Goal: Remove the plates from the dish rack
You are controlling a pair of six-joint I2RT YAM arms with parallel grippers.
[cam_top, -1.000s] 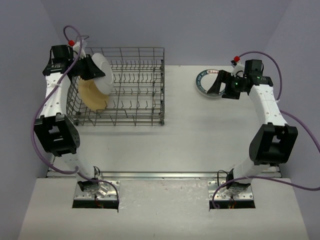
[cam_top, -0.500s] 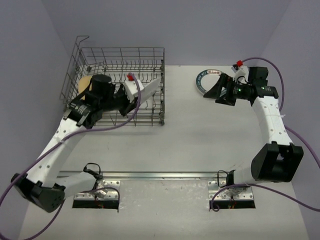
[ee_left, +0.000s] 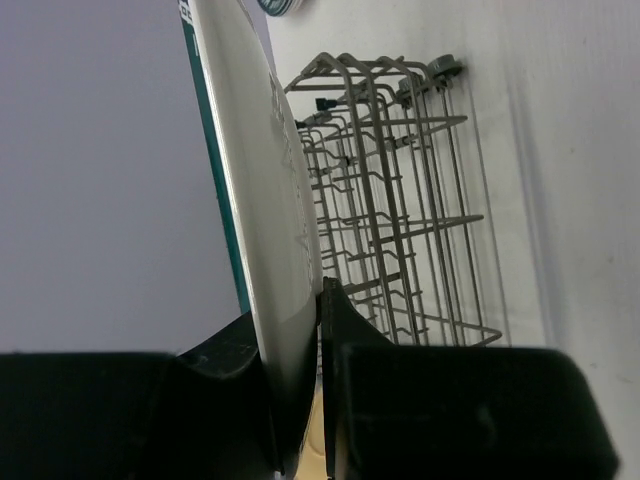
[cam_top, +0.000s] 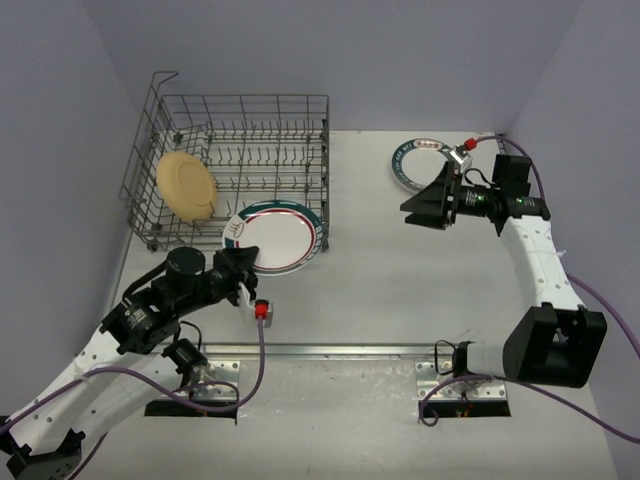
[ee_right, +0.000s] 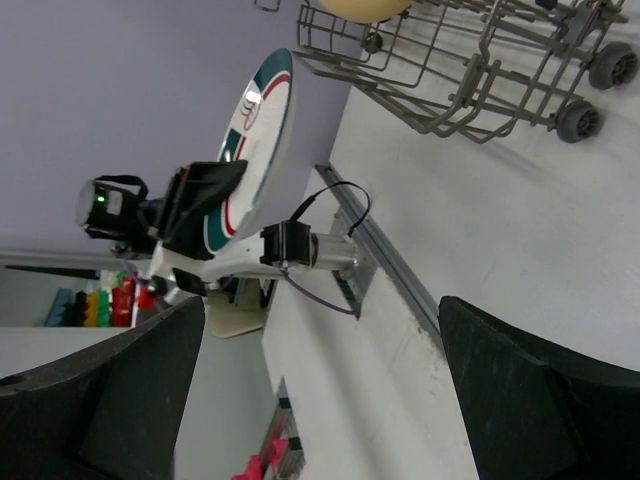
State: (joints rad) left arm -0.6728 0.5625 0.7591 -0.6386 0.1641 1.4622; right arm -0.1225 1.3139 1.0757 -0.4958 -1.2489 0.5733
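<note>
Table (cam_top: 400, 290) | left end effector (cam_top: 243, 266) pinches plate (cam_top: 285, 235), now outside dish rack (cam_top: 250, 97) | right end effector (cam_top: 424, 200) spread

Both arms share one build: white shells on the long links, black blocky housings at the joints.

Left claw (cam_top: 243, 268): black, with two flat matte fingers (ee_left: 350, 335) on a black body. Behind the claw is a round black wrist housing (cam_top: 185, 266). A red cap (cam_top: 262, 309) sits just beside the claw, and the left purple cable (cam_top: 263, 345) leaves from it.

Right claw (cam_top: 425, 198): also black, with broad wedge-shaped fingers (ee_right: 110, 400). A second red cap (cam_top: 467, 146) sits just behind the claw, and the right purple cable (cam_top: 537, 178) loops off nearby. Further back from this claw come a white link (cam_top: 530, 255) and then a large black joint block (cam_top: 553, 345).
</note>
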